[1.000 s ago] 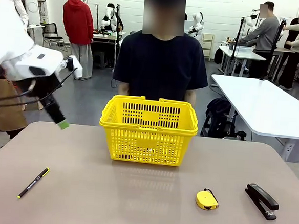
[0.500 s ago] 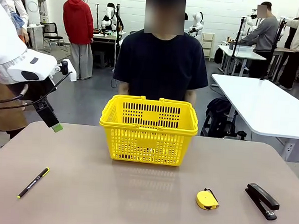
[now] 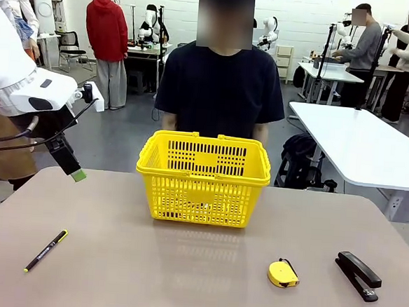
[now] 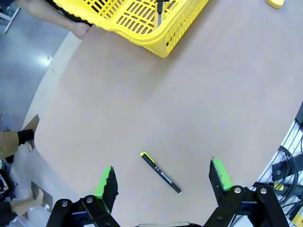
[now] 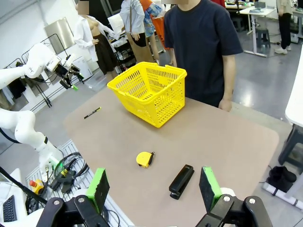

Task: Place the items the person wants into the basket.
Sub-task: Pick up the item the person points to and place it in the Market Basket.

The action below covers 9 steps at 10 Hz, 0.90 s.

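Left hand [image 4: 162,175]: jaws apart, empty, above the desk [image 4: 222,94].
Black pen [image 4: 151,162]: beneath it.
Right hand [image 5: 154,185]: jaws apart, empty.
Tape measure [image 5: 144,159], stapler [image 5: 181,181]: just ahead.
Basket [image 5: 156,106]: beyond both.

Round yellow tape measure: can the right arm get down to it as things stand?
Probably yes. The round yellow tape measure lies alone on the table ahead of the open right gripper; the black stapler sits apart beside it.
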### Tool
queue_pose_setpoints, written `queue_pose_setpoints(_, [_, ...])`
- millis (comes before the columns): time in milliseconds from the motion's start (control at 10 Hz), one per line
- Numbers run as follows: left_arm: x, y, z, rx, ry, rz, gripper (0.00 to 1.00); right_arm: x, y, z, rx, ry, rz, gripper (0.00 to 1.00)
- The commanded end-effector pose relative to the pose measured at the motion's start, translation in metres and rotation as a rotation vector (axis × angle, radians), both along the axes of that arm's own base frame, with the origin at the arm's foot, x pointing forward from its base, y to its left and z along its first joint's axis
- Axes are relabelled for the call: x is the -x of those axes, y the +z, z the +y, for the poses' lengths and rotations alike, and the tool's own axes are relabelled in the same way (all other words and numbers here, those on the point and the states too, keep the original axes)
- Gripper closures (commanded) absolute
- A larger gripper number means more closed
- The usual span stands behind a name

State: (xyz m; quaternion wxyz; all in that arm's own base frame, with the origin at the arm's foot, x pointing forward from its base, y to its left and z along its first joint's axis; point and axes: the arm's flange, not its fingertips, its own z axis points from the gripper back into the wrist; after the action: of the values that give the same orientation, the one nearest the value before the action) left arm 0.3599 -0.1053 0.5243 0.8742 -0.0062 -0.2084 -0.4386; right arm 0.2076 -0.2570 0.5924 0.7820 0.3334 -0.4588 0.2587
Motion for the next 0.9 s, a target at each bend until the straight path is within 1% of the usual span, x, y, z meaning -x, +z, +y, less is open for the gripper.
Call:
queue_pose_setpoints(0, [0.013, 0.015, 0.032, 0.069, -0.163, 0.053, 0.00, -0.002, 0.001, -0.001, -0.014, 0.008, -0.027, 0.00])
queue_pose_setpoints(100, [0.044, 0.019, 0.066, 0.207, -0.292, 0.139, 0.00, -0.002, 0.001, -0.001, -0.014, 0.008, -0.027, 0.00])
queue_pose_setpoints(200, [0.070, 0.042, 0.101, 0.182, -0.374, 0.125, 0.00, -0.002, 0.001, -0.001, -0.014, 0.008, -0.027, 0.00])
queue_pose_setpoints(300, [0.087, 0.063, 0.135, 0.177, -0.427, 0.082, 0.00, -0.002, 0.001, -0.001, -0.014, 0.008, -0.027, 0.00])
queue_pose_setpoints(400, [0.110, 0.064, 0.170, 0.189, -0.457, 0.002, 0.00, -0.002, 0.001, -0.001, -0.014, 0.008, -0.027, 0.00])
queue_pose_setpoints(500, [0.129, 0.057, 0.205, 0.248, -0.456, -0.062, 0.00, -0.002, 0.001, -0.001, -0.014, 0.008, -0.027, 0.00])
queue_pose_setpoints(600, [0.125, 0.068, 0.239, 0.300, -0.448, -0.106, 0.00, -0.002, 0.001, -0.001, -0.014, 0.008, -0.027, 0.00])
queue_pose_setpoints(700, [0.123, 0.071, 0.258, 0.334, -0.403, -0.146, 0.00, -0.002, 0.001, -0.001, -0.014, 0.008, -0.027, 0.00])
queue_pose_setpoints(800, [0.125, 0.061, 0.268, 0.375, -0.364, -0.164, 0.00, -0.002, 0.001, -0.001, -0.014, 0.008, -0.027, 0.00])
